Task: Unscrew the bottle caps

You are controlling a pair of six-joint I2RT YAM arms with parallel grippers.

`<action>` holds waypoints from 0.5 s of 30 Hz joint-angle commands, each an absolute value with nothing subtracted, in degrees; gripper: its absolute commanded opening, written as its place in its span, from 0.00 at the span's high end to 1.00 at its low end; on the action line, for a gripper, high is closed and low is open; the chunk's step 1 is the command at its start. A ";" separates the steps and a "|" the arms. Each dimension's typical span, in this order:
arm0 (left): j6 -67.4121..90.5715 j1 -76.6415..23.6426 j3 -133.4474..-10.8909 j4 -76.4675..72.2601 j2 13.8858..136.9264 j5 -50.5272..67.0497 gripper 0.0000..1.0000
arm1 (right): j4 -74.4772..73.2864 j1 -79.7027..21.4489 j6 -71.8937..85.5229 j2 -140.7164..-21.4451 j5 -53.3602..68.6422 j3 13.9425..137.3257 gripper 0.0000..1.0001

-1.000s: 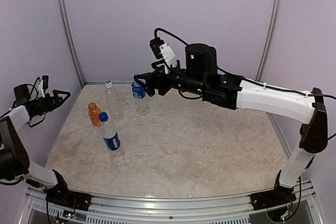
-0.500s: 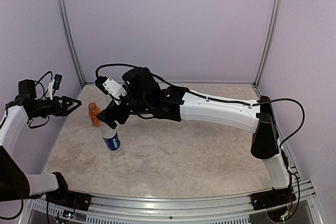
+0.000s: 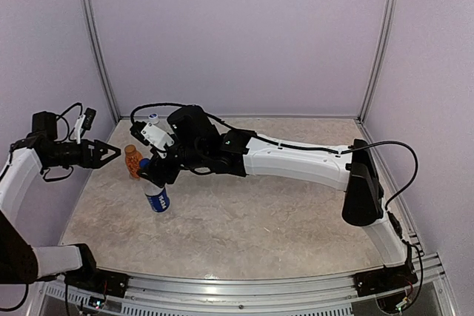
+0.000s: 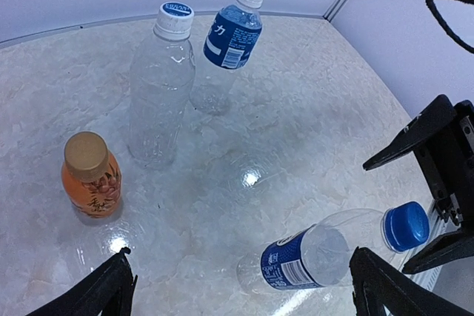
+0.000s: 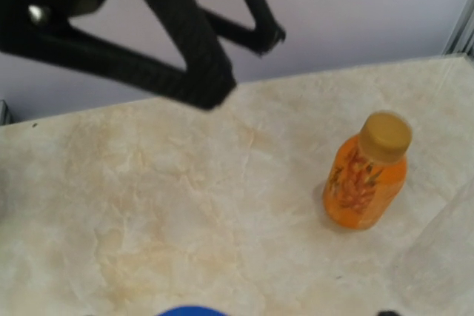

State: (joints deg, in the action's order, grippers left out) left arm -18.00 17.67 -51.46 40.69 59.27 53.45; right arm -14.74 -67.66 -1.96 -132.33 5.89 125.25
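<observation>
The blue cap (image 4: 406,226) of the front bottle (image 4: 296,260), left of table centre, is bracketed by the wide-spread right gripper (image 4: 385,218), apparently untouched. That bottle should be clamped by the left gripper (image 3: 111,155), likewise wide open, before the cap is pinched squarely.

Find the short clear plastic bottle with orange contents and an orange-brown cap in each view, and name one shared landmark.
Top external: the short orange bottle stands at the left, mid-height.
Left wrist: lower left.
Right wrist: right of centre.
Shared landmark: the blue screw cap of the nearby blue-labelled bottle; the right wrist view shows only a sliver of it.
</observation>
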 commanded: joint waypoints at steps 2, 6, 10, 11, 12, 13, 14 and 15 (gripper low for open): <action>-18.44 16.75 -53.92 42.75 59.22 54.42 0.01 | -15.32 -67.63 -0.92 -133.61 8.03 126.23 0.46; -19.59 15.95 -54.90 45.87 59.19 55.78 0.01 | -13.28 -67.62 -0.18 -132.06 10.71 124.76 0.78; -22.06 14.39 -57.67 51.51 58.64 56.72 0.01 | -11.75 -67.55 -0.18 -128.24 11.34 121.29 1.00; -22.99 13.86 -58.95 53.70 58.54 57.22 0.01 | -11.65 -67.39 1.27 -126.92 11.36 120.33 1.00; -24.06 13.16 -60.53 56.21 58.46 57.45 0.01 | -11.54 -67.22 2.18 -125.28 11.22 119.23 1.00; -25.66 12.21 -63.10 58.80 58.38 57.39 0.01 | -11.31 -66.98 3.13 -123.50 11.03 117.67 1.00; -27.65 11.15 -65.67 62.18 58.21 57.29 0.01 | -10.59 -66.75 4.03 -121.08 10.87 115.60 1.00; -30.43 9.84 -68.52 65.84 58.25 57.07 0.01 | -9.16 -66.32 5.06 -118.33 10.83 112.81 1.00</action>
